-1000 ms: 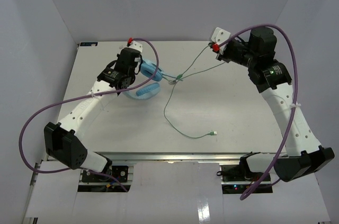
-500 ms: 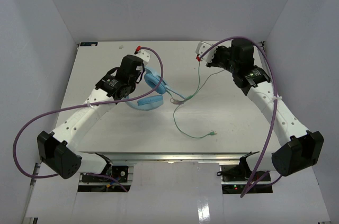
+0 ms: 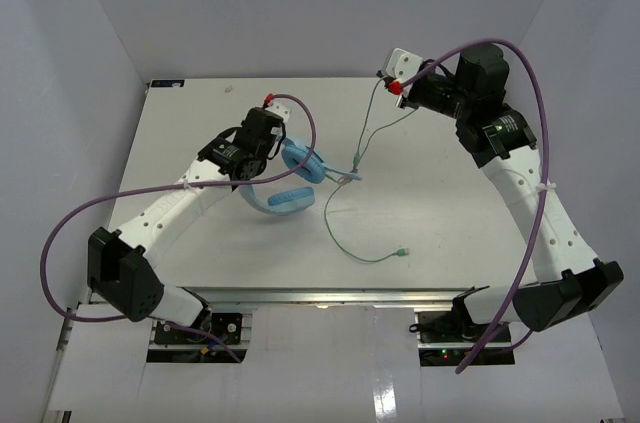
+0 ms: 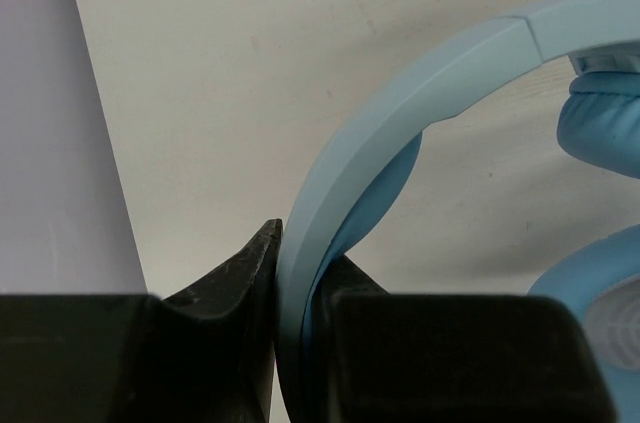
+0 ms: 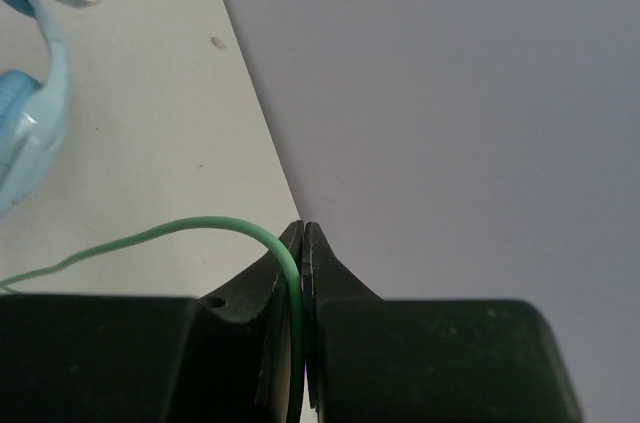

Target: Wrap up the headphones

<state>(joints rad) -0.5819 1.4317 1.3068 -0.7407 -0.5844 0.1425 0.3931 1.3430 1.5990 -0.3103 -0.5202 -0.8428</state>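
The light blue headphones (image 3: pixel 295 175) lie left of the table's middle, one earcup (image 3: pixel 288 200) toward the front. My left gripper (image 3: pixel 268 148) is shut on the headband (image 4: pixel 400 113), which runs between the jaws in the left wrist view. The thin pale-green cable (image 3: pixel 368 133) runs from the headphones up to my right gripper (image 3: pixel 385 80), which is shut on it at the back of the table; in the right wrist view the cable (image 5: pixel 180 230) curves into the closed jaws. The rest of the cable loops forward to its plug (image 3: pixel 402 253).
White walls close in the table (image 3: pixel 200 123) on the left, back and right. Thick purple robot cables (image 3: pixel 530 73) arc over both arms. The right gripper is raised near the back wall (image 5: pixel 450 93).
The right gripper has moved back and up with the cable, pulling it tauter. The left gripper has shifted the headphones slightly right and forward.
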